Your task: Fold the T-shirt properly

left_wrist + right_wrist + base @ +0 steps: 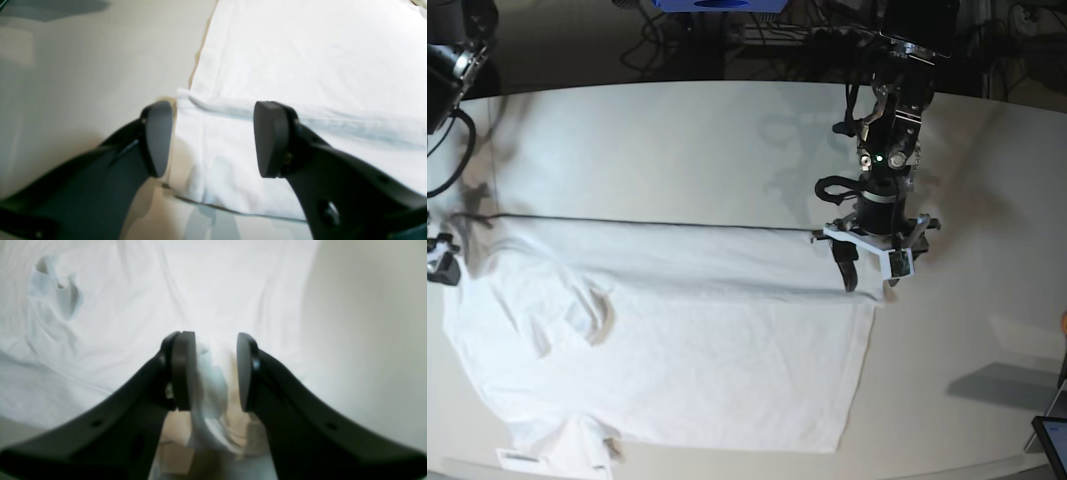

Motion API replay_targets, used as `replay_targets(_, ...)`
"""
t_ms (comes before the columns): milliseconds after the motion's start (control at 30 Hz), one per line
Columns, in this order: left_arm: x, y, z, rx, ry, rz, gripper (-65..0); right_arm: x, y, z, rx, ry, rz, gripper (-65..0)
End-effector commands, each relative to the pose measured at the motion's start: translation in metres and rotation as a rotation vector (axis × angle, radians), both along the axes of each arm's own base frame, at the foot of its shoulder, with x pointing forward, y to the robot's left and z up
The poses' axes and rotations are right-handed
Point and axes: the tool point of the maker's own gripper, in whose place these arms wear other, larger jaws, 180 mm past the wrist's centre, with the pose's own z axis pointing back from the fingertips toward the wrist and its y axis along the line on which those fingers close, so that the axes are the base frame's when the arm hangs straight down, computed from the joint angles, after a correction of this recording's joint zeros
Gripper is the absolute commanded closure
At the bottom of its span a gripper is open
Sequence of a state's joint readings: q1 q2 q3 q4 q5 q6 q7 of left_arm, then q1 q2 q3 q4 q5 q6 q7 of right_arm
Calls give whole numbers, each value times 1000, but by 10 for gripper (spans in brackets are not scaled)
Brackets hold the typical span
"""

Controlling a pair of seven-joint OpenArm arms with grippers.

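T-shirt [677, 350] cloth is being spread flat across the tabletop [677, 140], its long axis running side to side in the base view, with the sleeves and neck end lying toward that view's left and the bottom hem toward its right. The far long edge is being kept doubled over, so a straight fold line is stretching from one pincer to the other; judging by this, a lengthwise fold is being laid.

The left pincer [213, 140] is being held just above the far right corner of the shirt, with its jaws standing wide apart and nothing between them. One pad [156, 138] is hanging over bare table just outside the cloth edge, and the other is hanging over the folded layer, so the corner is being straddled, probably so that it can be pinched or has just been let go.

The right pincer [213, 371] is being seen mostly from its own wrist camera; in the base view it is lying at the left border. Its jaws are standing partly apart, with a blurred bunch of white cloth between them. Whether that cloth is being gripped or released cannot be told.
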State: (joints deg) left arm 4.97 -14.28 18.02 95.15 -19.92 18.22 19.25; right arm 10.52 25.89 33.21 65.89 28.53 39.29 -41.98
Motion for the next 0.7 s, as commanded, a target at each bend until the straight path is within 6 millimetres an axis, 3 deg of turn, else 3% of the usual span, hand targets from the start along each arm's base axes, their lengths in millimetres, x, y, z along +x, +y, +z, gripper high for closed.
replay_targets(0, 8, 2, 18, 14, -64, 0, -380, 11, -3, 34, -44, -100, 23, -122)
replay_targets(67, 8, 2, 18, 13, -65, 2, -380, 5, 3, 43, -95, -107, 55, -45)
replay_targets(133, 9, 1, 19, 10, -66, 2, -380, -4, 10, 44, -126, -87, 81, -13)
replay_targets(400, 14, 0, 25, 7, -84, 2, -380, -20, 57, 13, -60, 27, 133, -6)
replay_targets(667, 13, 2, 24, 14, -80, 1, -378, -20, 57, -11, 11, 80, 108, -9)
